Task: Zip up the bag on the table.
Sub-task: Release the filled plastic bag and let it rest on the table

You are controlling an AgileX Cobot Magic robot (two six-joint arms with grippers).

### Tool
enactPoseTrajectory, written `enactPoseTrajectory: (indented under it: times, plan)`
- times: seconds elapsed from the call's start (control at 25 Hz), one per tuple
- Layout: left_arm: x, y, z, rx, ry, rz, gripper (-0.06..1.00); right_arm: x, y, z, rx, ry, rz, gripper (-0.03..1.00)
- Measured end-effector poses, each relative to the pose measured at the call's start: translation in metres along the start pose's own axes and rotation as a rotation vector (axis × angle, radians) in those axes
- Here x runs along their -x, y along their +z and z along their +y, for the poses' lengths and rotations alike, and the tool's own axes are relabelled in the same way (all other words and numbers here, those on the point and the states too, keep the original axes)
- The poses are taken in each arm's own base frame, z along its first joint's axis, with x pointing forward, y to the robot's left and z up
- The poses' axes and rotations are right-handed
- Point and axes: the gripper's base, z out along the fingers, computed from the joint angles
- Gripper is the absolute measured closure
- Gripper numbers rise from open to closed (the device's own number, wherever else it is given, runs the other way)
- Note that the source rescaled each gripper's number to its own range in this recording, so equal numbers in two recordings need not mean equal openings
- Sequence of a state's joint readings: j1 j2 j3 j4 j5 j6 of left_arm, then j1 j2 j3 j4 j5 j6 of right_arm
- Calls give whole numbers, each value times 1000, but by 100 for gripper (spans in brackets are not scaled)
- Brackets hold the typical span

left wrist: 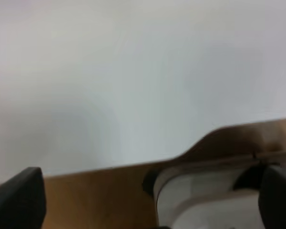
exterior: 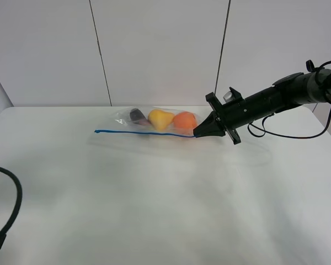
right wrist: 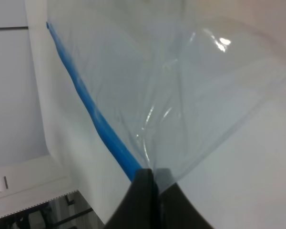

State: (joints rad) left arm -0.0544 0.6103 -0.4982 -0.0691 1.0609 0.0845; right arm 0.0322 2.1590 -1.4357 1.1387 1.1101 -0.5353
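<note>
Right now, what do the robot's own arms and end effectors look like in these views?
The right arm is matte black and tubular, with a black flange plate, a small silver fitting on top and loose black cables hanging beside it. Its end effector tapers to a narrow black wedge. The left end effector shows only as dark blocky fingers at the wrist view's edges; a black cable loop shows in the high view.
</note>
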Motion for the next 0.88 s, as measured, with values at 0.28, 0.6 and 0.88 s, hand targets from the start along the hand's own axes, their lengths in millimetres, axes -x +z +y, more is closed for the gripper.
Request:
enactPoseTrajectory:
  times: [0.28,0.6,0.88]
  plan:
    - [-10,-16,-1,6,7,-119,-6,0,0,0,0,-1,-1,97]
    - [-23,-31,1,57,-47,-251,-6,0,0,0,-1,-1,-1,97]
    - [-57,-58,-6,85,-26,-538,-6,0,0,0,-1,-1,-1,97]
